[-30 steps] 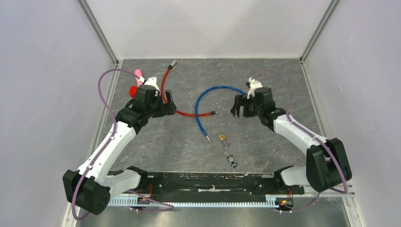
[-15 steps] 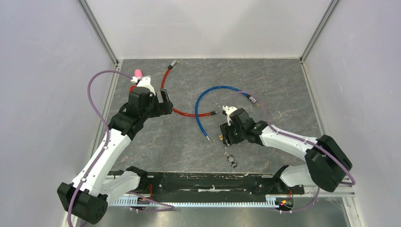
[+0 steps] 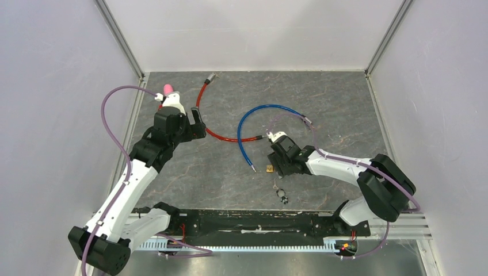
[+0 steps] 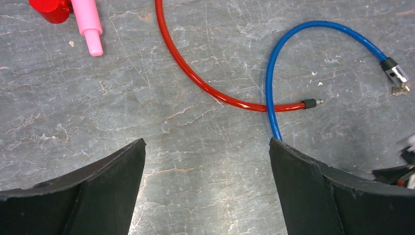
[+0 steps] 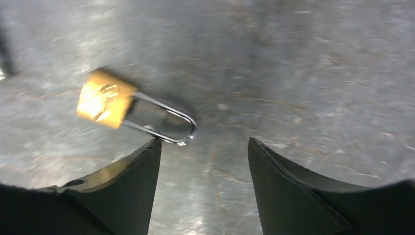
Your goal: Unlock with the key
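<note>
A small brass padlock [image 3: 269, 169] with a silver shackle lies on the grey table; in the right wrist view the padlock [image 5: 104, 100] sits upper left, its shackle tip just past my left finger. My right gripper [image 3: 278, 165] [image 5: 204, 144] is open, low over the table right beside the padlock. The keys on a ring [image 3: 282, 195] lie near the front edge, apart from the lock. My left gripper [image 3: 197, 127] [image 4: 208, 142] is open and empty over bare table.
A red cable [image 3: 214, 131] [image 4: 195, 78] and a blue cable [image 3: 247, 118] [image 4: 284, 54] curve across the middle of the table. A pink peg [image 4: 88, 22] and a red cap [image 4: 49, 10] lie at the far left. Walls enclose the table.
My right arm swung from the back right toward the front to the padlock, lowering beside it. My left arm drew back slightly toward the left.
</note>
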Action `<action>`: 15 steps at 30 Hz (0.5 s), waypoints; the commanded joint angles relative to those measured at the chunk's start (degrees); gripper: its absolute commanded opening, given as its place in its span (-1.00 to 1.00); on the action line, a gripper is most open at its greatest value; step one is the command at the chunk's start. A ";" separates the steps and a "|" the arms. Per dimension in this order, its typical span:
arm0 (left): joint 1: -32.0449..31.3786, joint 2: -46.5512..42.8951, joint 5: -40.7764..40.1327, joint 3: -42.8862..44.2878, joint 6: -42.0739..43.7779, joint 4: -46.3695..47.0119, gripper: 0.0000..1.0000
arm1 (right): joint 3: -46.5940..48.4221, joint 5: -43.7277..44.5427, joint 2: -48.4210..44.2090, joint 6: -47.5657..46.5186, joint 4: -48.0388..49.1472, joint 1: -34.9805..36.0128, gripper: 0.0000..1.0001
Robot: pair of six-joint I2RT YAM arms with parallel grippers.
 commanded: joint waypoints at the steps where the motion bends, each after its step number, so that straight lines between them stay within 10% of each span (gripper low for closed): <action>1: 0.36 1.73 -0.80 -0.35 2.76 0.84 1.00 | 1.17 9.48 0.58 -2.19 -0.59 -6.77 0.34; 15: 0.32 3.91 -2.23 -0.80 2.66 0.96 1.00 | 4.85 -6.72 0.22 1.76 7.31 -15.08 0.28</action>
